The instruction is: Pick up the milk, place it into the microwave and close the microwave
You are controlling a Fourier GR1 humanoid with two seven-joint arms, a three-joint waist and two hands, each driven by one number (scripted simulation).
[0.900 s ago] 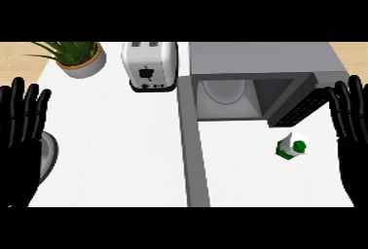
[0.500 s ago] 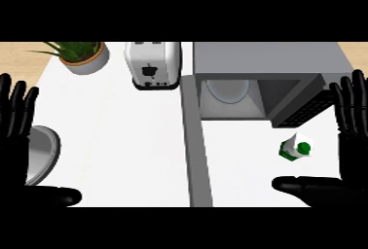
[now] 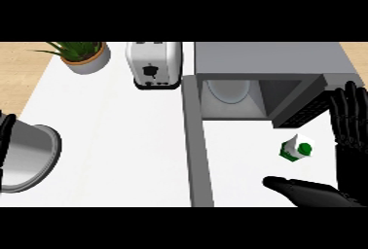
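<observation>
Milk [image 3: 297, 148] stands on the counter [image 3: 115, 136], outside the open microwave [image 3: 266, 82]; right hand [image 3: 343, 146] spread beside it, holding nothing; left hand [image 3: 6, 130] unclear.

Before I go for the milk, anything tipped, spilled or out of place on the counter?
Nothing stands out. The milk carton stands on the counter in front of the open microwave, no spill around it. The right hand is open beside it.

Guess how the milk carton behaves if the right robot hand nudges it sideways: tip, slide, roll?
The milk carton looks small, boxy and flat-sided, so rolling seems unlikely. It stands upright, so a high nudge would probably tip it; a low one may slide it on the smooth white counter. The open right robot hand is beside it, apparently not touching.
</observation>
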